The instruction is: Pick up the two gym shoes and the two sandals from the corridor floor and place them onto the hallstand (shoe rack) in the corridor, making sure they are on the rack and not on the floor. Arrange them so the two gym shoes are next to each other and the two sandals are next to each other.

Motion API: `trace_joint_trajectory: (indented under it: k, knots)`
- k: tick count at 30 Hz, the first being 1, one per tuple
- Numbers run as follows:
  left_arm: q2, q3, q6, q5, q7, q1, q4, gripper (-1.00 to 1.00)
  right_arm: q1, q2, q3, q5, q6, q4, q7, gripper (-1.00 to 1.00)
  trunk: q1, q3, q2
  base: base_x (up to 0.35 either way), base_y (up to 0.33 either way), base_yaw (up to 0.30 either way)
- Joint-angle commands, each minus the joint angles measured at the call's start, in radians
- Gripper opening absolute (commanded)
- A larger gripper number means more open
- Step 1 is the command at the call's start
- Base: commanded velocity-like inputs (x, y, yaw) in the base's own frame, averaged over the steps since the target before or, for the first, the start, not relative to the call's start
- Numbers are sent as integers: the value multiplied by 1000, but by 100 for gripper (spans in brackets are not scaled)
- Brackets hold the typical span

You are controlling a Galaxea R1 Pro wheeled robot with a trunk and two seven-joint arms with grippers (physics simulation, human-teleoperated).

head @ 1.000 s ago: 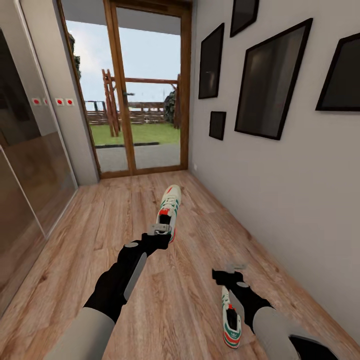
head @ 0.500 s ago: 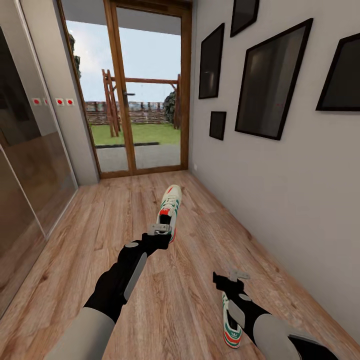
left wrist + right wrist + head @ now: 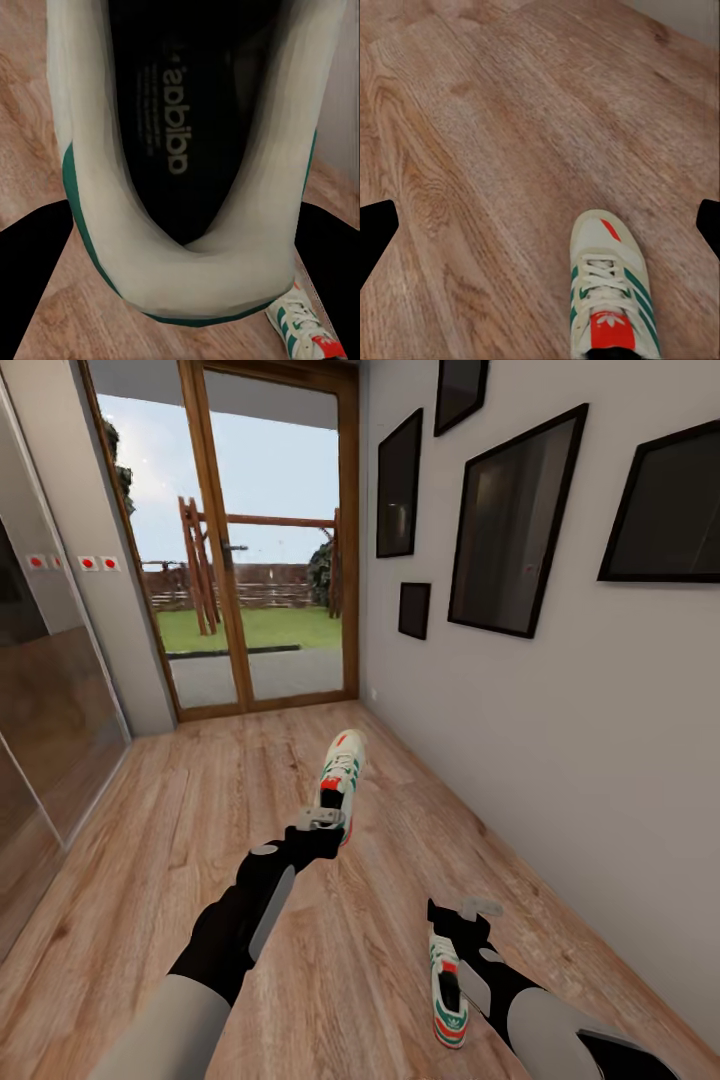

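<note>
One gym shoe (image 3: 341, 772), cream-white with green stripes and a red heel, hangs above the corridor floor (image 3: 180, 830) with my left gripper (image 3: 322, 821) shut on its heel. The left wrist view looks straight into that gym shoe's (image 3: 180, 150) dark opening, with black fingers (image 3: 30, 255) on either side. The second gym shoe (image 3: 446, 990) (image 3: 607, 307) lies on the planks near the right wall. My right gripper (image 3: 468, 909) hovers just above its toe end, open, with its fingertips (image 3: 375, 232) wide apart. The sandals and the hallstand are out of view.
A wood-framed glass door (image 3: 262, 560) closes the far end of the corridor. The grey right wall (image 3: 560, 760) carries several dark picture frames (image 3: 510, 520). Glossy brown cabinet panels (image 3: 40, 710) line the left side. Bare planks stretch ahead between both walls.
The whole picture has shifted left, so the camera has turned slightly right. The left gripper keeps its hold on the shoe. The right gripper has kept about the same height over the floor shoe.
</note>
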Motion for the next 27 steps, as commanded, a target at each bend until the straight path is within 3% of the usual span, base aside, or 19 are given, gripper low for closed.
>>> trace_joint_trajectory:
  k: [1, 10, 23, 27]
  knots:
    - [0, -3, 6, 10, 2, 0, -2, -100, -1, 0, -2, 1, -3, 1, -3, 100, 0, -1, 0, 0, 0, -260]
    - [1, -17, 6, 10, 2, 0, -2, -100, -1, 2, -1, 3, -2, -1, -5, 100, 0, -1, 0, 0, 0, -235]
    - [2, -18, 6, 10, 1, 0, -1, -100, -1, 10, 5, 12, -11, 9, -82, 100, 0, -1, 0, 0, 0, -17]
    - [2, -17, 6, 10, 1, 0, -2, -100, 4, 10, 4, 12, -73, 19, -82, 100, 0, -1, 0, 0, 0, 0]
